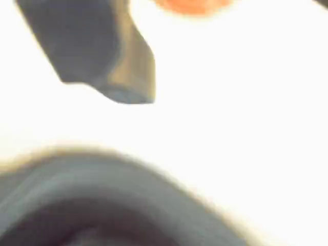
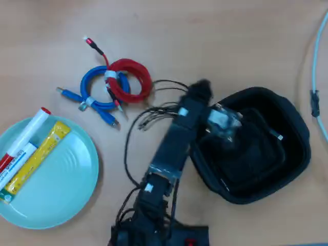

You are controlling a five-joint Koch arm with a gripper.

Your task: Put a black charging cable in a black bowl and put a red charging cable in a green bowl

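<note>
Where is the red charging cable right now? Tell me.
In the overhead view the red charging cable lies coiled on the table at upper centre-left, overlapping the blue cable to its left, above the green bowl and left of the black bowl.

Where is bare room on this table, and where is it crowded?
Free: the tabletop above the cables, and the lower right of the green bowl. Crowded: the red charging cable overlapping the blue cable, and the arm against the black bowl.

No legible text — marker (image 2: 20, 143), yellow packet (image 2: 37, 156) print blurred.
</note>
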